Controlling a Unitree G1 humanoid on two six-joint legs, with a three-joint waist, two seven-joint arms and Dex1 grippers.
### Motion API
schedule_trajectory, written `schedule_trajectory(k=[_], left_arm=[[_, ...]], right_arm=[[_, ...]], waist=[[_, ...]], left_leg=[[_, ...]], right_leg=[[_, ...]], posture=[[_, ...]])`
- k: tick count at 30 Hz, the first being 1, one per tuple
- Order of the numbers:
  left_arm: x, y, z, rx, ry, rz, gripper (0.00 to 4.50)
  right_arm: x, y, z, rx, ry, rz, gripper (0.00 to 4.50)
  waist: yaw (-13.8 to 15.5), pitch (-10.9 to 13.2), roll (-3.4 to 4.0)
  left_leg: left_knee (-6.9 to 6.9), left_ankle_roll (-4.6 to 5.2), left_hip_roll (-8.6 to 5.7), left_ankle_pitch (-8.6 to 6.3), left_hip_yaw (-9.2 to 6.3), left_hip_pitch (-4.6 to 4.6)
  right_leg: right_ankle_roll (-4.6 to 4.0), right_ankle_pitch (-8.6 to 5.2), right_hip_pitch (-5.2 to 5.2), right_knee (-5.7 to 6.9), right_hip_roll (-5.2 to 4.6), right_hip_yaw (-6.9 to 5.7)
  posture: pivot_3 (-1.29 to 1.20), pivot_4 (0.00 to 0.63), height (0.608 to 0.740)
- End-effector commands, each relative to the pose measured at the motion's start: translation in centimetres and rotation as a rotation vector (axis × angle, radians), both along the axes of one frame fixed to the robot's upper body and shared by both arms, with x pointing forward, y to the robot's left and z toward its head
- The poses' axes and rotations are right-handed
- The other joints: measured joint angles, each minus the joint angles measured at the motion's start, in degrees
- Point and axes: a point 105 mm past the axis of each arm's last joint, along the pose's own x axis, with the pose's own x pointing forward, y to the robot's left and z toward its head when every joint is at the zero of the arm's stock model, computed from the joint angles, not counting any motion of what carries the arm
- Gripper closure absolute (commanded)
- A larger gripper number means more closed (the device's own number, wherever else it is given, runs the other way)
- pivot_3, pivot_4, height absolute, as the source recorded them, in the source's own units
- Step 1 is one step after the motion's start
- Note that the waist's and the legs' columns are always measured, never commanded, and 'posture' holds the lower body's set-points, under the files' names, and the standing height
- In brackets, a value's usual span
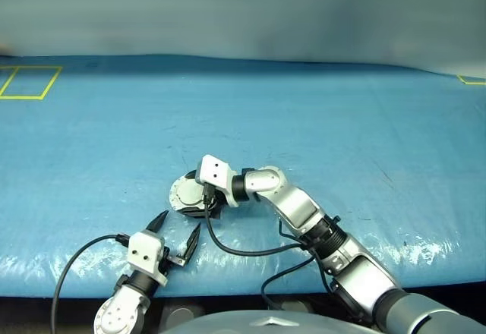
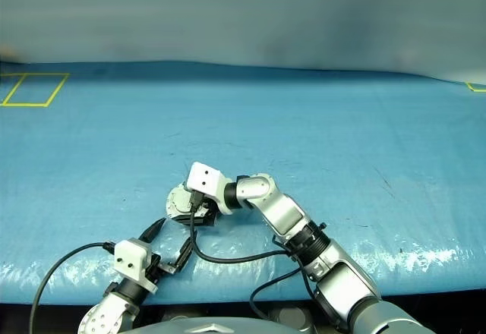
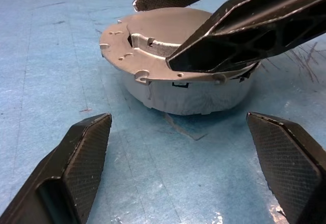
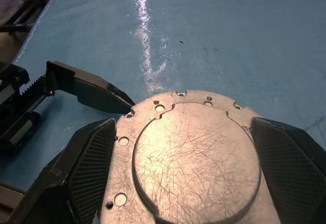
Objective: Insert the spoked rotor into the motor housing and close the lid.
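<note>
Right gripper (image 4: 178,183) is spread wide, its two black fingers straddling the smooth, scratched silver-grey lid (image 4: 196,158) of the round silver-grey metal motor housing (image 3: 188,94). From the left wrist view the lid already looks folded down over the cup, with one black finger lying across its top. Can't tell if the pads are actually touching the rim or just sitting beside it. Whole assembly sits on the blue plastic-covered table (image 1: 319,121), near the front edge and a bit left of middle.

Left gripper (image 1: 176,237) is also wide open and empty, hovering just in front of the housing, closer to the front edge, pointing at it.

Spoked rotor I can't see anywhere; my guess is it's inside under the lid, but that's a guess.

So this looks like the closing step, nearly finished. If it were me, I'd press straight down on the middle of the lid rather than on one edge, so it seats flat and doesn't pop back up at the hinge side. The left gripper could brace the housing wall so it doesn't skate on that slick cover.
</note>
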Motion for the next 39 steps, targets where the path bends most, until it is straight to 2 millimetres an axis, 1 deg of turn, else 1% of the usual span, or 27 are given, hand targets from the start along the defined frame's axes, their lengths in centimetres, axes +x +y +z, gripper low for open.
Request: schedule_trajectory(k=[1, 4, 6, 7, 12, 15, 27, 36, 39], left_arm=[[0.1, -0.2, 1.5, -0.006, -0.068, -0.001, 0.0], [0.1, -0.3, 1.4, -0.006, -0.069, -0.002, 0.0], [0.1, -0.3, 1.3, -0.005, -0.069, -0.002, 0.0], [0.1, -0.3, 1.3, -0.005, -0.07, -0.004, 0.0], [0.2, -0.4, 1.3, -0.005, -0.074, -0.007, 0.0], [0.2, -0.4, 1.3, -0.005, -0.078, -0.008, 0.0], [0.4, -0.6, 1.4, -0.014, -0.084, 0.0, 0.0], [0.2, -0.6, 1.4, -0.018, -0.082, 0.009, 0.0], [0.1, -0.7, 1.3, -0.019, -0.08, 0.009, 0.0]], right_arm=[[0.4, 0.2, 0.8, 0.014, -0.026, -0.002, 0.04], [0.5, -0.1, 0.5, 0.0, -0.024, -0.003, 0.64], [0.6, -0.1, 0.5, -0.002, -0.022, -0.002, 1.3], [0.6, -0.1, 0.6, -0.002, -0.024, 0.0, 1.48], [1.0, -0.1, 1.3, -0.012, -0.052, 0.023, 1.48], [1.0, -0.2, 1.5, -0.034, -0.069, 0.054, 1.48], [1.1, -0.4, 1.3, -0.115, -0.087, 0.169, 1.48], [1.5, -0.7, 0.7, -0.153, -0.086, 0.206, 1.48], [1.6, -0.8, 0.9, -0.162, -0.081, 0.217, 1.48]], waist=[[0.0, 0.0, 0.0], [0.0, 0.0, 0.0], [0.0, 0.0, 0.0], [0.0, 0.0, 0.0], [0.0, 0.0, 0.0], [0.0, 0.0, 0.0], [0.0, 0.0, 0.01], [0.0, 0.0, 0.02], [0.0, 0.0, 0.02]], left_leg=[[0.0, 0.0, 0.0, 0.0, 0.0, 0.0], [0.0, 0.0, 0.0, 0.0, 0.0, 0.0], [0.0, 0.0, 0.0, 0.0, 0.0, 0.0], [0.0, 0.0, 0.0, 0.0, 0.0, 0.0], [0.02, 0.0, 0.0, 0.0, 0.0, 0.01], [0.04, 0.0, 0.0, 0.0, 0.0, 0.01], [0.01, 0.0, 0.0, 0.0, 0.0, 0.0], [0.0, 0.0, 0.0, 0.0, 0.0, 0.01], [0.01, 0.0, 0.0, 0.0, 0.0, 0.01]], right_leg=[[0.0, 0.0, 0.0, 0.0, 0.0, 0.0], [0.0, 0.0, 0.0, 0.0, 0.0, 0.0], [0.0, 0.0, 0.0, 0.0, 0.0, 0.0], [0.0, 0.0, 0.0, 0.0, 0.0, 0.0], [0.0, 0.0, 0.01, 0.0, 0.0, 0.0], [0.01, 0.01, 0.02, 0.01, 0.0, 0.0], [-0.04, 0.05, 0.01, 0.01, 0.0, 0.0], [-0.04, 0.05, 0.01, 0.01, 0.0, 0.0], [-0.04, 0.05, 0.01, 0.01, 0.0, 0.0]], posture=[[0.0, 0.15, 0.74], [0.0, 0.15, 0.74], [0.0, 0.15, 0.74], [0.0, 0.15, 0.74], [0.0, 0.15, 0.74], [0.0, 0.15, 0.74], [0.0, 0.15, 0.74], [0.0, 0.15, 0.74], [0.0, 0.15, 0.74]])
